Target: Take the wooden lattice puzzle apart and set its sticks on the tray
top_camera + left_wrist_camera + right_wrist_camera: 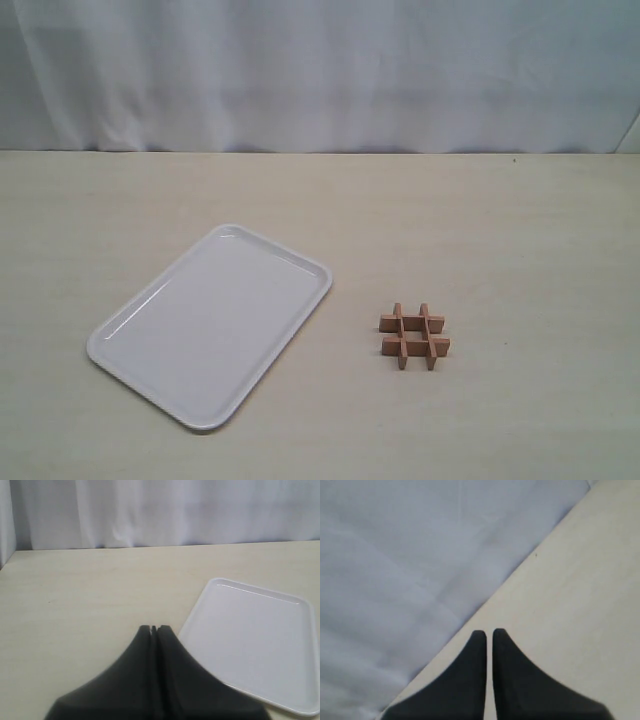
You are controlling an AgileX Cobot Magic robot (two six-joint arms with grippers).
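The wooden lattice puzzle (pixel 414 336) lies whole on the table, right of centre, its four light-brown sticks interlocked in a hash shape. The white tray (pixel 212 323) lies empty to its left, turned at an angle. Neither arm shows in the exterior view. In the left wrist view my left gripper (pixel 153 628) is shut with nothing in it, and the tray (pixel 260 640) lies just beside its tips. My right gripper (pixel 489 631) is shut too, a thin slit between its black fingers, over the table's edge by the backdrop. The puzzle is out of both wrist views.
A pale wooden table (pixel 480 220) carries everything. A white cloth backdrop (pixel 320 70) hangs along its far edge and fills much of the right wrist view, where the cloth backdrop (pixel 410 570) meets the table.
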